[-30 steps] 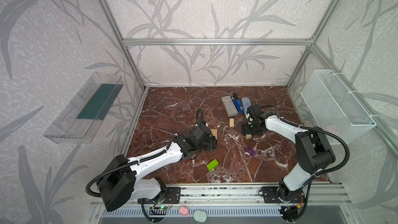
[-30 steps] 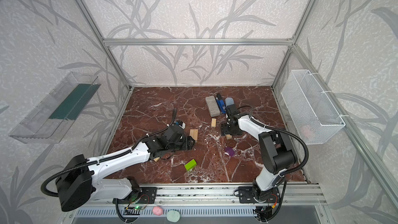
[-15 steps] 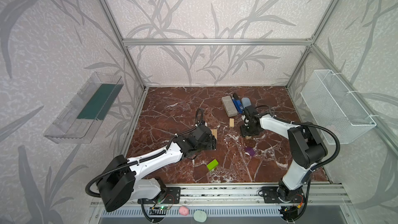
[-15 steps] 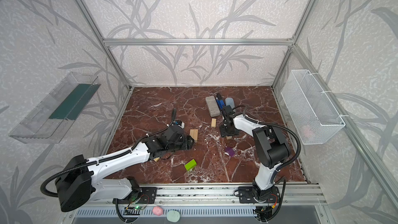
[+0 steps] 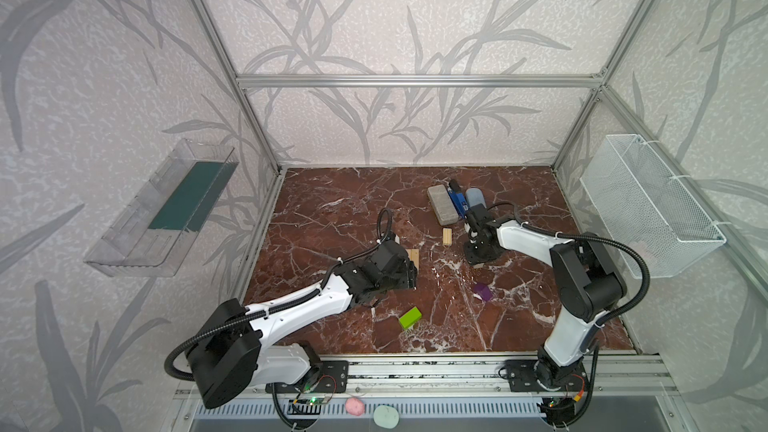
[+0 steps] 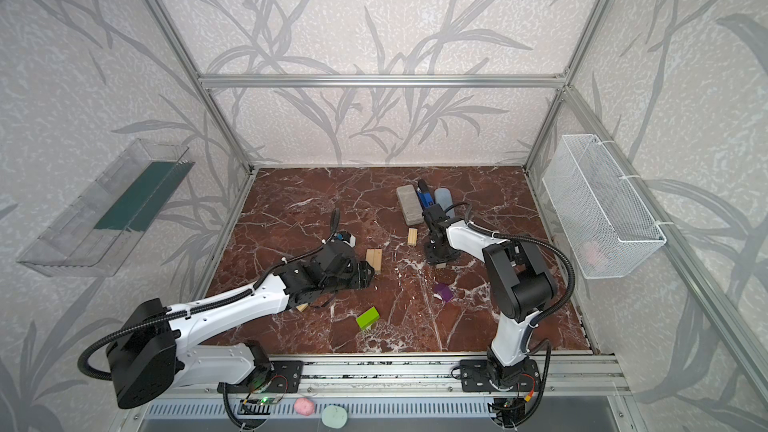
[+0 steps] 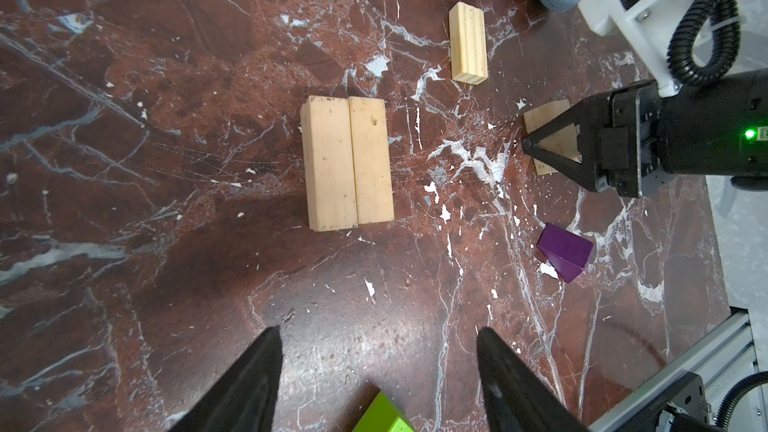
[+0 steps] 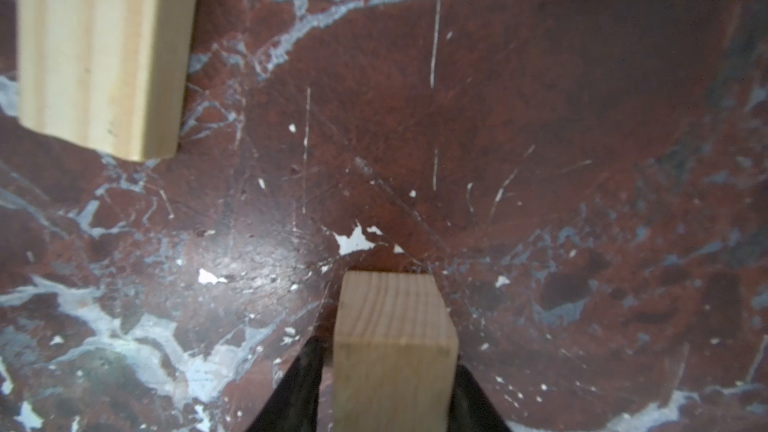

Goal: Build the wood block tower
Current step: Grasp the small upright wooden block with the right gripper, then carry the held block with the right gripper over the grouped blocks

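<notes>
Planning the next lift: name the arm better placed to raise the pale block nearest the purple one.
Right. The right gripper is closing around that wood block; the left gripper hovers open and empty by the paired planks, farther off.

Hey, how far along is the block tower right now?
Barely begun. Done: two pale planks lie side by side as a base. In hand: the right gripper straddles a third plank on the table, grip not certain; the left gripper is open and empty. Left: the loose plank, the purple block and the lime-green block lie apart, unstacked.
</notes>
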